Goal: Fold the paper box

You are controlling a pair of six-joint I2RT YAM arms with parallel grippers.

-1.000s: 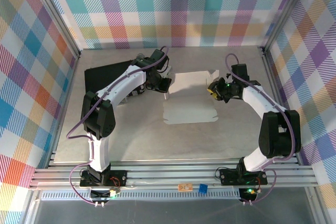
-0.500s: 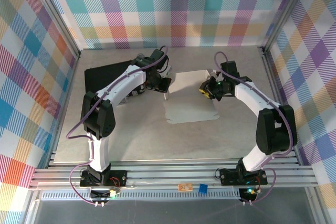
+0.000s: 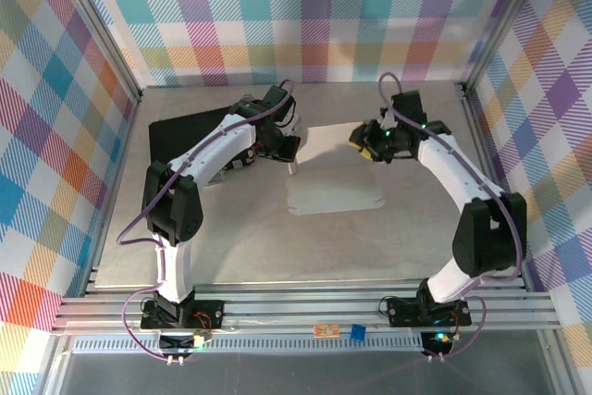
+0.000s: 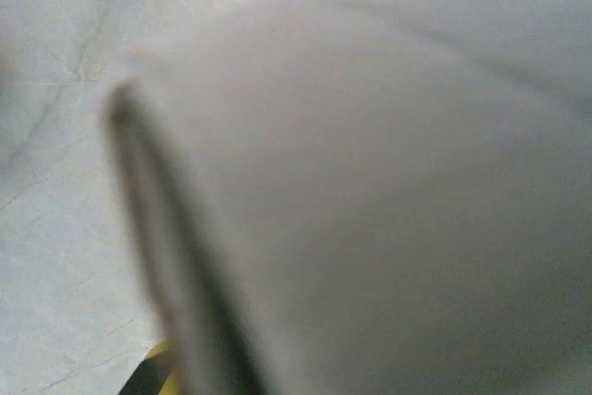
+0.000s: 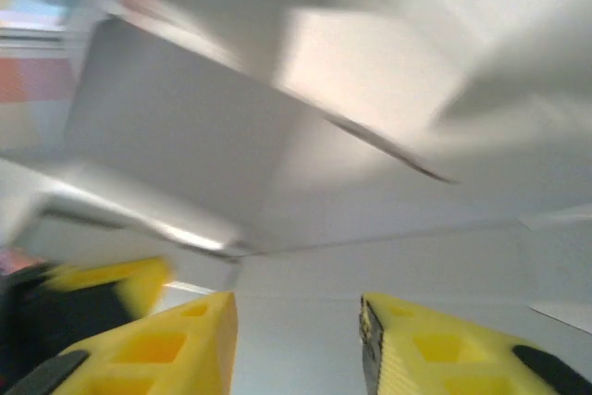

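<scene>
The white paper box (image 3: pixel 335 182) lies partly folded in the middle of the table, with its far panel raised. My left gripper (image 3: pixel 289 147) sits at the box's left edge, shut on a cardboard flap (image 4: pixel 388 210) that looms blurred right in front of the left wrist camera. A bit of one yellow finger (image 4: pixel 153 372) peeks out below it. My right gripper (image 3: pixel 363 139) hovers at the box's far right corner. In the right wrist view this gripper (image 5: pixel 294 307) is open, its yellow fingers (image 5: pixel 185 339) apart over a white panel (image 5: pixel 416 256).
A black case (image 3: pixel 180 136) lies flat at the back left, under the left arm. Plaid walls and metal frame rails enclose the grey table (image 3: pixel 277 247). Bare table lies in front of the box.
My right gripper has moved back and left to the box's far right corner, and its jaws have widened. The far right flap that stuck out now lies lower. The left arm has held still.
</scene>
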